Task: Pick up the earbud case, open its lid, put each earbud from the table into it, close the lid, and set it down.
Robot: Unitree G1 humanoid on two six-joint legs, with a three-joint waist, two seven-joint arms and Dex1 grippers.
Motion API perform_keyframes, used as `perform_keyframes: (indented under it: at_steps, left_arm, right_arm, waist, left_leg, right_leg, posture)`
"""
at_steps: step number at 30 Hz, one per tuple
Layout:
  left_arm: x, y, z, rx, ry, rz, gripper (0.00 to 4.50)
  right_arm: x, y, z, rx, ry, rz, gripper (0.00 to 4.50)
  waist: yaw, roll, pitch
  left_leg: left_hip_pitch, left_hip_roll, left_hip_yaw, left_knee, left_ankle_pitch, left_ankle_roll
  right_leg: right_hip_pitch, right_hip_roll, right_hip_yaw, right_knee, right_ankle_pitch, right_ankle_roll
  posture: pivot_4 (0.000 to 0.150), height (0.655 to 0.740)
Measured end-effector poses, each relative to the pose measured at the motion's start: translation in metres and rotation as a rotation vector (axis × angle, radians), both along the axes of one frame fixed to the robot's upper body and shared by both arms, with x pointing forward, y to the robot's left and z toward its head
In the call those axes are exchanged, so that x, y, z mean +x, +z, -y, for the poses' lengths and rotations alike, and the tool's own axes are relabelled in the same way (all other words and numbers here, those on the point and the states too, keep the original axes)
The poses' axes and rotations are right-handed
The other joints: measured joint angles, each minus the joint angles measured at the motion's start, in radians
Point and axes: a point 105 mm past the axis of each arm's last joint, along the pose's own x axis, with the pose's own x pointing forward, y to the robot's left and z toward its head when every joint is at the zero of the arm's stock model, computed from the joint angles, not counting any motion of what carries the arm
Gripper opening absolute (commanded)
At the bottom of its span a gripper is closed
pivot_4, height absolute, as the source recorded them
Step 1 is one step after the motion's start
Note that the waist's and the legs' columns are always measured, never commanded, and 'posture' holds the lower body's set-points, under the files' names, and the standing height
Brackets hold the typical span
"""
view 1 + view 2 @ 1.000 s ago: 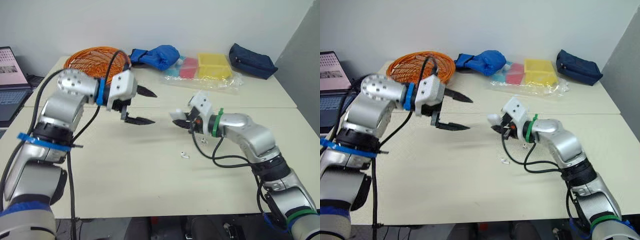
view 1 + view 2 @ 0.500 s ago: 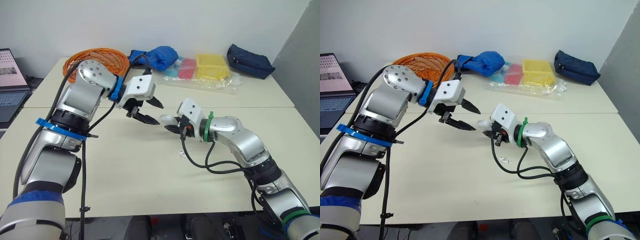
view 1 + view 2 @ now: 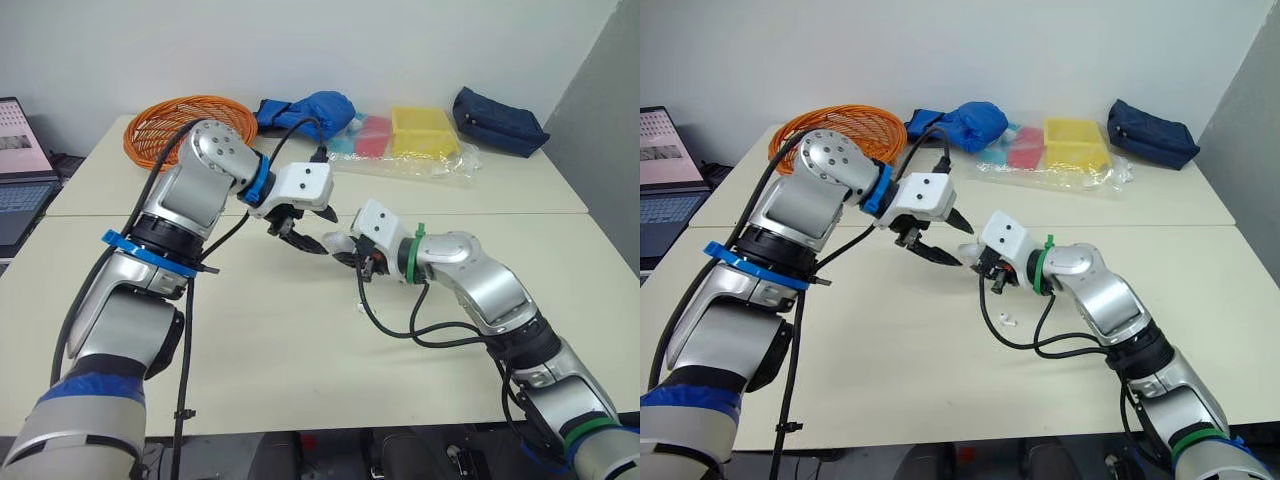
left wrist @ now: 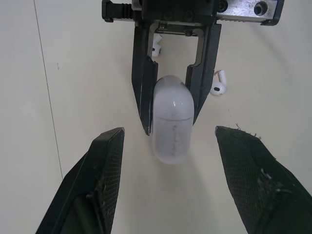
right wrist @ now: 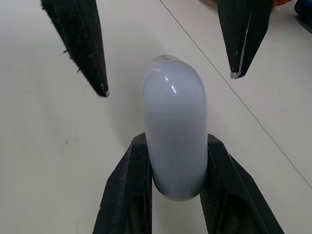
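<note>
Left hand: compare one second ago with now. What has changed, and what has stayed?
The left hand swung across toward the right hand; its open fingers now flank the tip of the case. The right hand kept its grip on the case, and the earbuds still lie on the table.

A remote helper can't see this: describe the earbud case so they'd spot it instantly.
Over the middle of the table, the two arms meet. The case is the white capsule pinched in the right gripper, facing the open left gripper. The earbuds on the table are far smaller and lie loose.
</note>
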Motion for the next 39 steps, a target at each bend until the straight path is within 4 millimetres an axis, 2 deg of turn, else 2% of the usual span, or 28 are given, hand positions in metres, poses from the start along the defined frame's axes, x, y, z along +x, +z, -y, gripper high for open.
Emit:
perform_keyframes:
  at_steps: [7,18,21,27,39]
  left_arm:
    - [0.002,-0.01,-0.003,0.025,0.017,0.01,3.06]
    - [0.005,-0.012,-0.003,0.017,0.026,0.017,3.06]
    - [0.005,-0.011,-0.003,0.018,0.02,0.023,2.5]
    - [0.004,-0.011,-0.004,0.02,0.018,0.023,0.74]
    - [0.004,-0.011,-0.005,0.027,0.016,0.027,0.74]
  right_arm:
    - [0.0,0.001,-0.005,-0.001,-0.004,0.007,0.87]
    - [0.0,0.0,-0.006,-0.003,-0.005,-0.004,0.87]
    - [0.0,0.0,-0.006,-0.003,-0.005,-0.004,0.87]
    - [0.001,0.004,-0.008,0.016,-0.012,-0.016,0.87]
    - [0.001,0.004,-0.009,0.023,-0.017,-0.033,0.87]
  waist:
    - [-0.001,0.0,0.0]
    - [0.0,0.0,0.0]
    - [0.0,0.0,0.0]
    - [0.0,0.0,0.0]
    - [0.0,0.0,0.0]
  left_leg:
    - [0.0,0.0,0.0,0.0,0.0,0.0]
    - [-0.001,0.0,0.0,0.0,0.0,0.0]
    - [-0.001,0.0,0.0,0.0,0.0,0.0]
    - [-0.001,0.0,0.0,0.0,0.0,0.0]
    - [-0.001,0.0,0.0,0.0,0.0,0.0]
  right_leg:
    - [0.0,0.0,0.0,0.001,0.0,0.0]
    - [-0.001,0.0,0.0,0.0,0.0,0.0]
    - [-0.001,0.0,0.0,0.0,0.0,0.0]
    - [-0.001,0.0,0.0,0.001,0.0,0.0]
    - [-0.001,0.0,0.0,0.001,0.0,0.0]
  posture:
    - [0.15,0.74]
    - [0.15,0.74]
    - [0.15,0.74]
    - [0.15,0.74]
    - [0.15,0.74]
